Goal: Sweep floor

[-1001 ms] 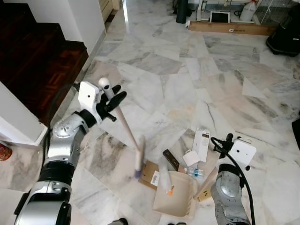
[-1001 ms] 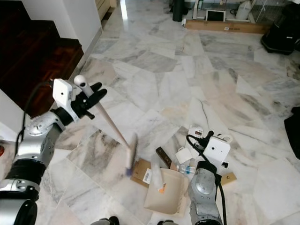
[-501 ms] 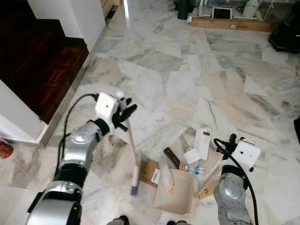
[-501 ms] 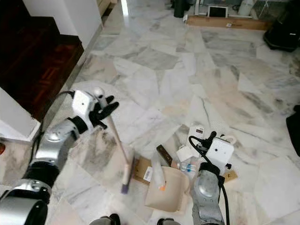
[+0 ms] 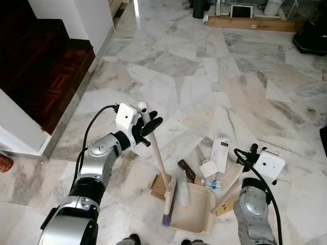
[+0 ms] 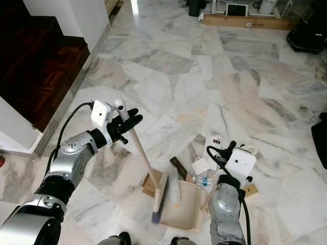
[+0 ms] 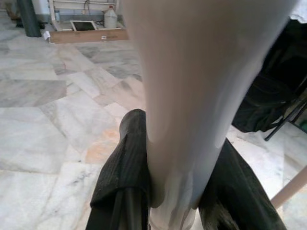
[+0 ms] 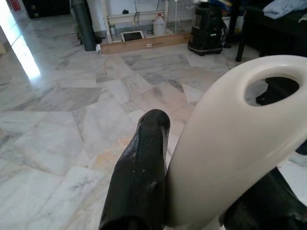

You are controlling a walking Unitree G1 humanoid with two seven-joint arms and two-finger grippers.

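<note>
Marble floor (image 5: 214, 76), white with grey and tan veining; dark wooden stairs (image 5: 36, 66) at the robot's left, beside a white wall.

Beige dustpan (image 5: 196, 217) lies on the floor just ahead of the robot, its pale handle (image 5: 227, 190) rising toward the right end effector (image 8: 201, 191), whose black fingers are pressed onto the handle's looped end.

Broom (image 5: 158, 163): pale stick tilted, its rounded top at the left end effector (image 5: 145, 125), its brush head (image 5: 168, 204) down at the dustpan's left edge, bristle tips purple. Left end effector is pinched round the stick near the top; left wrist view shows black fingers (image 7: 122, 167) on both sides of it.

Litter just beyond the dustpan: flat brown cardboard (image 5: 158, 185), white carton (image 5: 220, 153), dark bar-shaped piece (image 5: 185, 171), small plastic bottle (image 5: 212, 185), white scrap (image 5: 208, 168).
</note>
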